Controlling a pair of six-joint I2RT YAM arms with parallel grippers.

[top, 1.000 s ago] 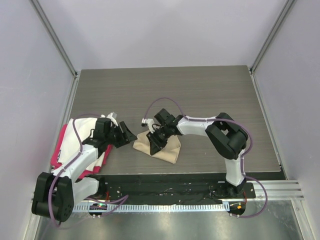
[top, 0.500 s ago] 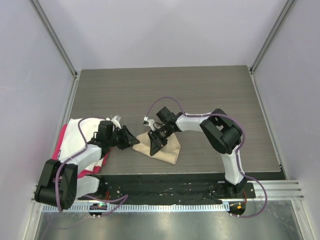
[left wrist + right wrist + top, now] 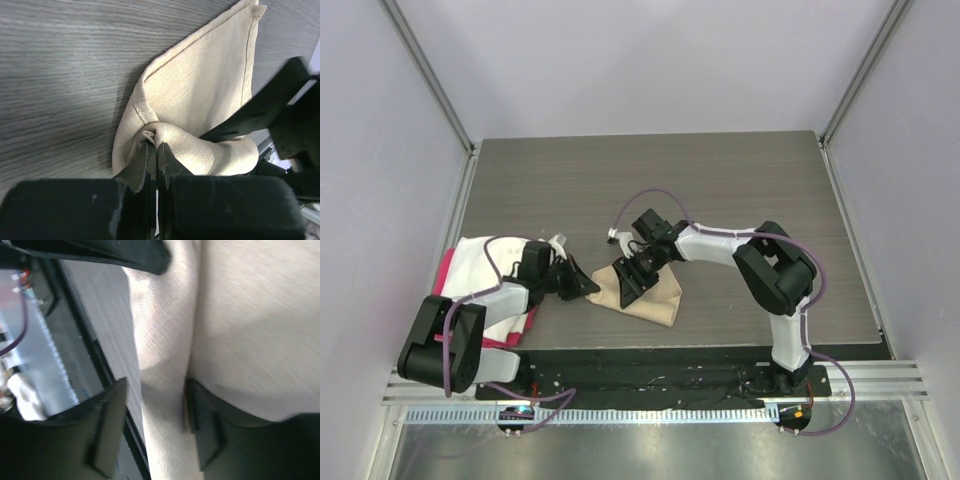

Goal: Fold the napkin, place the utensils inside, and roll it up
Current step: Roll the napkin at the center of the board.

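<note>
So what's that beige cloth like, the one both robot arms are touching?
The napkin is a plain beige woven cloth with a stitched hem, soft and folded into a bunched, roughly triangular pile. It lies on the dark wood-grain table, towards the arms' side. The left tool is shut, pinching a puckered fold at its left corner. The right tool stands open astride a raised ridge of it, one finger against the cloth.

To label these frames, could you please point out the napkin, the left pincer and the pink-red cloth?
napkin [image 3: 660, 302]: top external view, its flat uncovered part.
left pincer [image 3: 155, 146]: left wrist view, between fingertips shut on a napkin fold.
pink-red cloth [image 3: 441, 288]: top external view, its bare left edge.
</note>
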